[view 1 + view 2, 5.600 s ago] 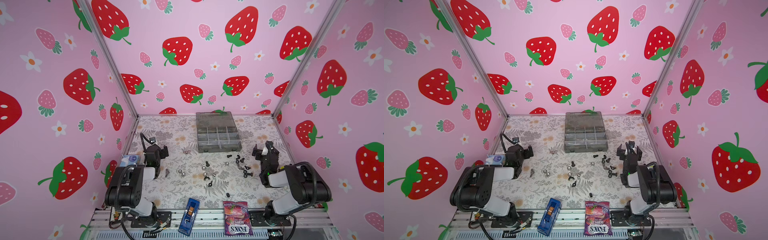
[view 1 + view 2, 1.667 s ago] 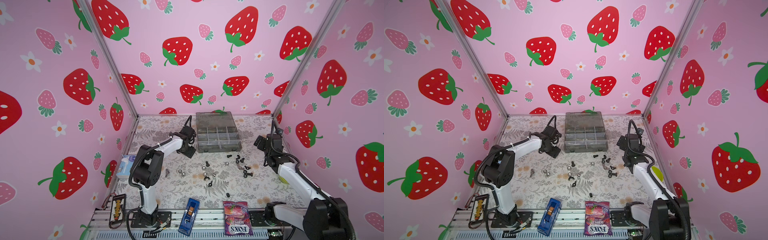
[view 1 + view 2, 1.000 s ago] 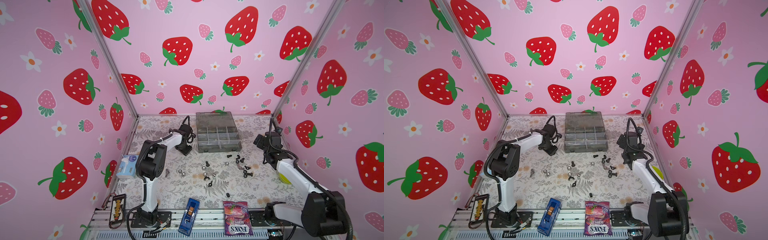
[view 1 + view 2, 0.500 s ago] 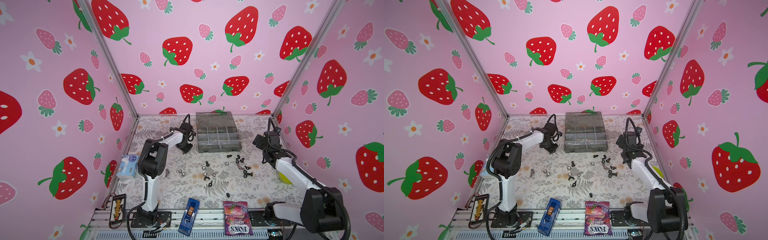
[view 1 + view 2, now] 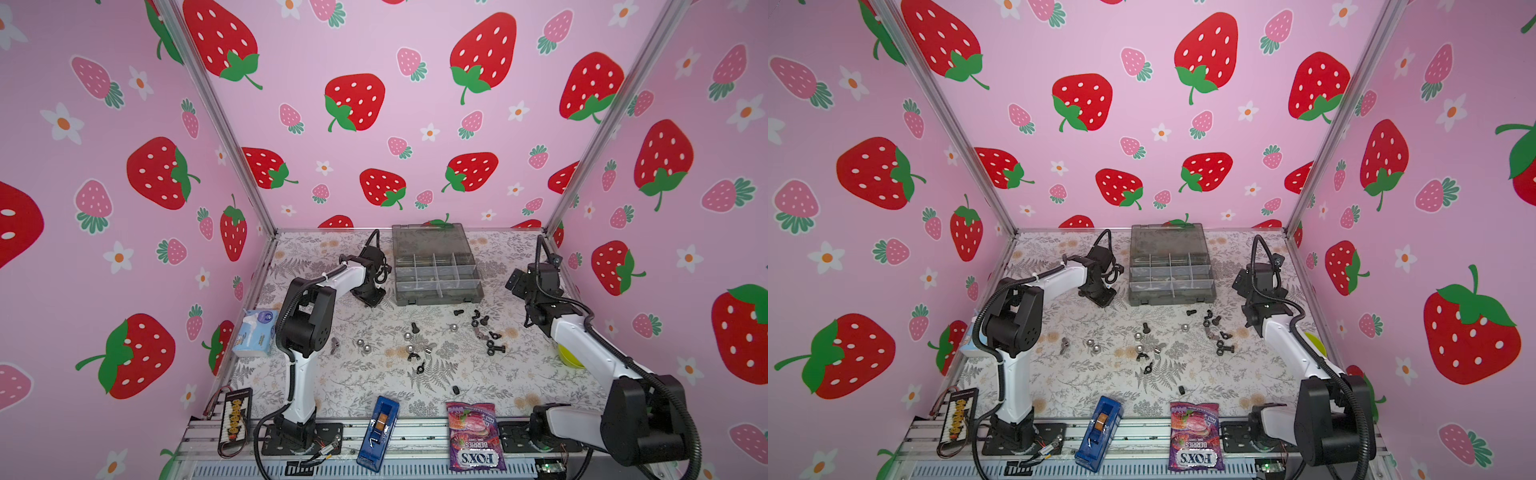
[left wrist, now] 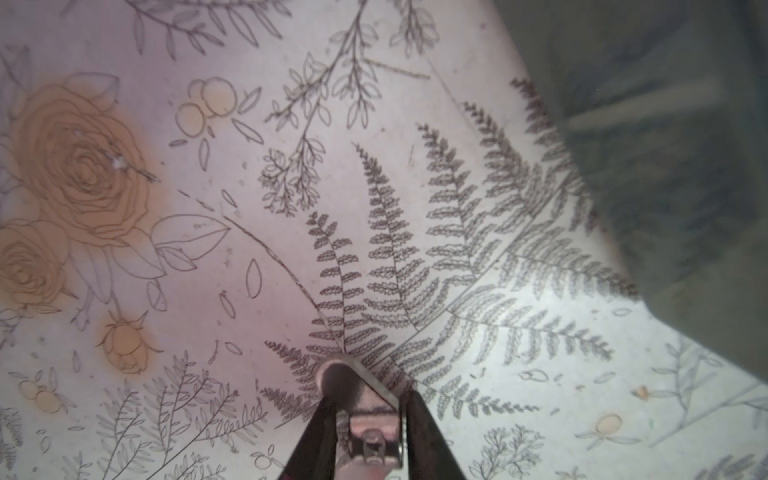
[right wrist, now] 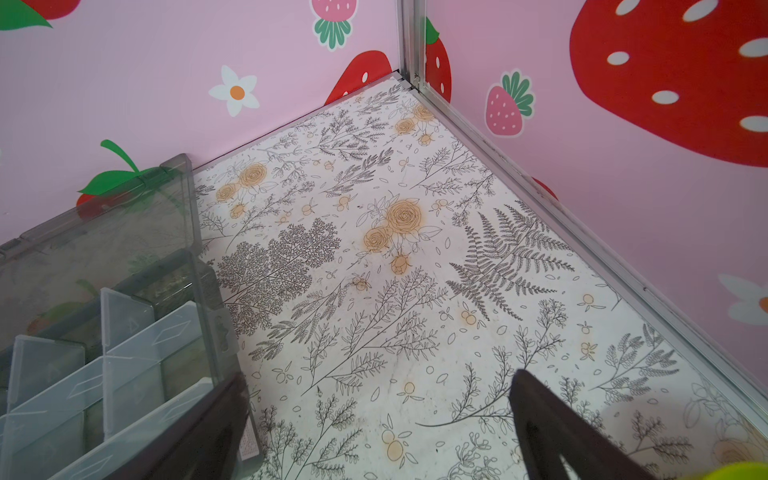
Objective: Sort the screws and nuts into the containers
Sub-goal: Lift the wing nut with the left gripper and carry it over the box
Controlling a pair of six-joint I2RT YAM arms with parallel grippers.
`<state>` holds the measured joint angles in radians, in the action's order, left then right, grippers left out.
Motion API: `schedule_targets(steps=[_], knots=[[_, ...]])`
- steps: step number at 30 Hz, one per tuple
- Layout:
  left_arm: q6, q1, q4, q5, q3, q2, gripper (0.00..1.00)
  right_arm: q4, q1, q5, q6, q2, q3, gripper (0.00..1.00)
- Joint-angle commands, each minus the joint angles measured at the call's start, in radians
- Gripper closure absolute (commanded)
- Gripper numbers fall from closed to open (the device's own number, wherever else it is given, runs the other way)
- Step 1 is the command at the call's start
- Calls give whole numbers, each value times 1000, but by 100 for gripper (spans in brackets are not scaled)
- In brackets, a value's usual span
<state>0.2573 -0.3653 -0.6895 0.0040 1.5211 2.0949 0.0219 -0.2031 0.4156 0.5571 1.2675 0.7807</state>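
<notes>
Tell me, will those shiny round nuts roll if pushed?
Likely yes: the dome nuts look round and smooth, and the table looks flat, so a nudge should send them rolling. Their shiny curved tops may slip from a pinch. They look like metal, so probably heavy for their size.

Silver piece [image 6: 374, 424] between left fingers [image 6: 313, 440] cut off by view edge; organiser box [image 6: 665, 124] blurred.
</notes>
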Motion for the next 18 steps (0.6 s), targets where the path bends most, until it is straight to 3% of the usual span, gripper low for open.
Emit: schedule_targets(steps=[1, 9, 18], knots=[[23, 0, -85, -4, -22, -2, 74, 18, -4, 26, 23, -20, 19, 0], [23, 2, -73, 17, -47, -12, 86, 16, -4, 32, 24, -30, 21, 0], [-20, -4, -40, 38, -56, -111, 90, 16, -5, 22, 26, -35, 29, 0]])
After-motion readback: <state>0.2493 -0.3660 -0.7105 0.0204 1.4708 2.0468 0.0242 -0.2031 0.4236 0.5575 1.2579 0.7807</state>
